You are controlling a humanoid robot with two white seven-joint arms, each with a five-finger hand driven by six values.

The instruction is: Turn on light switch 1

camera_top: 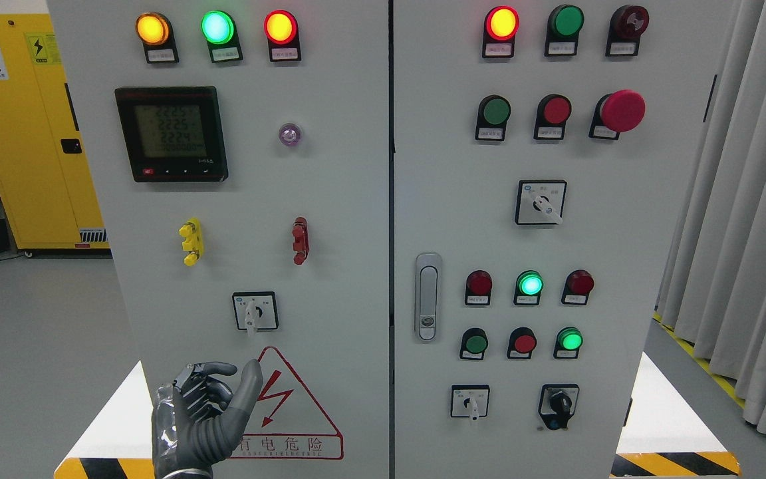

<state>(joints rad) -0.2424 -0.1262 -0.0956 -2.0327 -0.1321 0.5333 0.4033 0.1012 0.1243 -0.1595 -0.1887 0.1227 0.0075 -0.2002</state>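
A grey control cabinet (343, 199) fills the head view, with lamps, push buttons and rotary switches. My left hand (207, 409) is raised at the lower left, in front of the red warning triangle (290, 412). Its fingers are loosely curled with the thumb up, and it holds nothing. Just above it is a small rotary selector switch (255, 311), its white handle pointing down; the hand is apart from it. Other rotary switches sit on the right door, one upper (540, 202), one lower (470, 402) and a black knob (559, 403). My right hand is not in view.
A digital meter (171, 133) sits upper left. A door handle (427, 297) is on the right door. A red mushroom button (621, 110) juts out at upper right. A yellow cabinet (24, 133) stands left, grey curtains (742, 199) right.
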